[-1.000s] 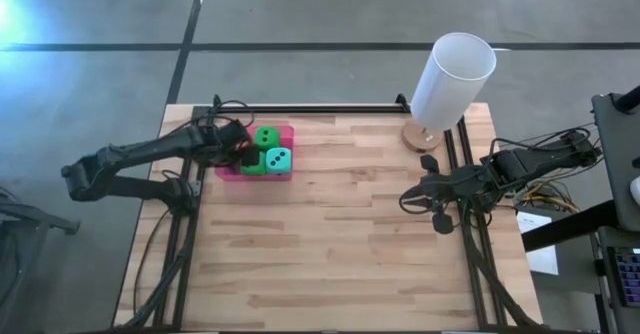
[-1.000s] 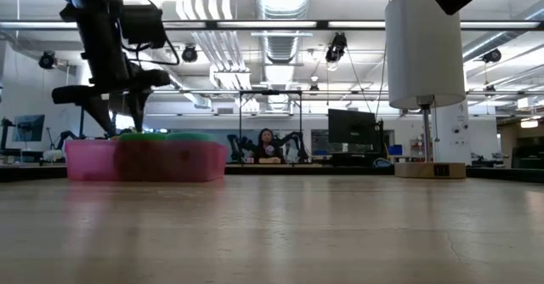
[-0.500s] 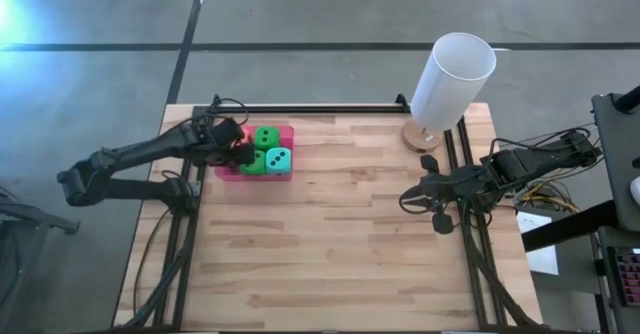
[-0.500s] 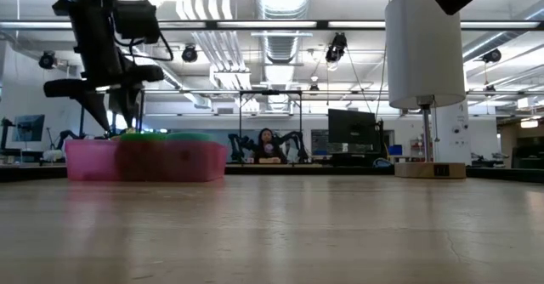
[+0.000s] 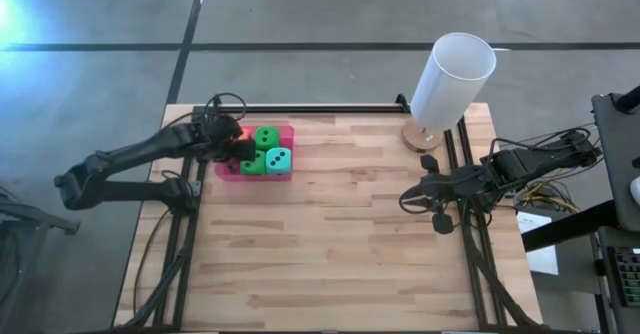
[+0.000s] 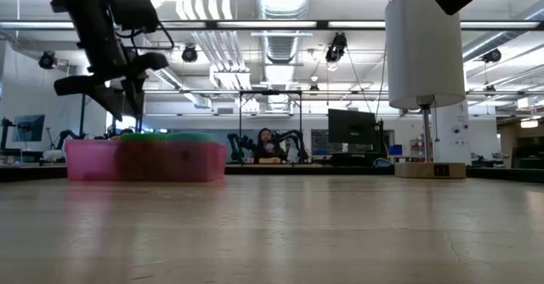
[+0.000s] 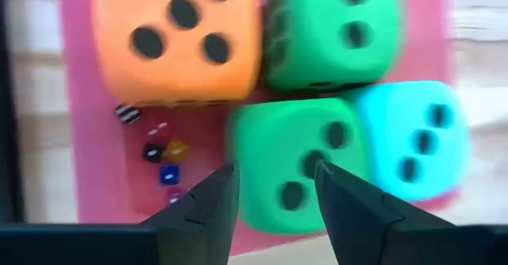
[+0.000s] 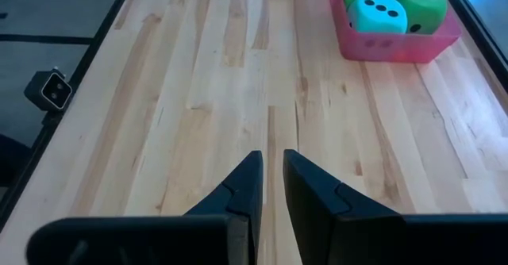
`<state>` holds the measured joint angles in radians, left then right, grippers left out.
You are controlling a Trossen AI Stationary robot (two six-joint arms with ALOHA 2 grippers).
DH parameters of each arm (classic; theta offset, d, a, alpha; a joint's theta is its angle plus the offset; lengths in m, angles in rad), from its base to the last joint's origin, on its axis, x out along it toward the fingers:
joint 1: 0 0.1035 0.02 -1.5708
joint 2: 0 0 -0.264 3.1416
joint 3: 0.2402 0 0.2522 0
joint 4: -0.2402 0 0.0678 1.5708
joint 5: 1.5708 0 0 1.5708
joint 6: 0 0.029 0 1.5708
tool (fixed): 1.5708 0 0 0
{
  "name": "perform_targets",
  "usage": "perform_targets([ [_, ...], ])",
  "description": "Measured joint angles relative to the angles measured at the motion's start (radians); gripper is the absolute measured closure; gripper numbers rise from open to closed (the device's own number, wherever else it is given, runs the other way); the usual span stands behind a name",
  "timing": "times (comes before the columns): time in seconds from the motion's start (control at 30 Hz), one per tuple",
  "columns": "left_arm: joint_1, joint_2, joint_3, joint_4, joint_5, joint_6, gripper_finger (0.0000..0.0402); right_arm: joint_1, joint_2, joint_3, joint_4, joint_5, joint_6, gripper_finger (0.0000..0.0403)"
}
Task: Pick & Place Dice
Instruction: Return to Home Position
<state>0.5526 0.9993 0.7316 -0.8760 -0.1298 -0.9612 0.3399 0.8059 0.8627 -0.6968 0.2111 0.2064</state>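
Where tray [image 5: 222,171] sits: four dice [image 7: 301,163].

Left gripper [image 7: 270,190] raised, jaws parted; right gripper [image 8: 268,174] at table edge, jaws near-closed.

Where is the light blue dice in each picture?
High view: the teal dice sits in the pink tray, at the corner toward the table's middle.
Low view: only a teal sliver shows above the tray's wall.
Left wrist view: it lies beside a green dice.
Right wrist view: it is the dice nearest the camera.
Shared landmark: the pink tray.
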Motion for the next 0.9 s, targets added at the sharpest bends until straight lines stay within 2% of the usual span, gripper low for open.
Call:
perform_targets([
  [0.13, 0.0, -0.026, 0.056, 0.003, 0.033, 0.08, 0.0256, -0.001, -0.009, 0.011, -0.003, 0.0, -0.004, 0.0351],
  [0.3, -0.003, -0.077, 0.131, 0.007, 0.041, 0.184, 0.0317, -0.001, -0.049, 0.053, 0.003, 0.0, 0.0, 0.0352],
  [0.5, -0.015, -0.159, 0.139, 0.022, 0.041, 0.322, 0.0389, 0.0, -0.124, 0.062, 0.019, 0.0, 0.004, 0.0378],
  [0.6, -0.015, -0.207, 0.139, 0.025, 0.041, 0.39, 0.0397, 0.0, -0.169, 0.062, 0.032, 0.0, 0.004, 0.0392],
  [0.9, -0.015, -0.387, 0.097, 0.071, 0.045, 0.538, 0.0398, 0.0, -0.29, 0.046, 0.073, 0.051, -0.003, 0.0394],
])
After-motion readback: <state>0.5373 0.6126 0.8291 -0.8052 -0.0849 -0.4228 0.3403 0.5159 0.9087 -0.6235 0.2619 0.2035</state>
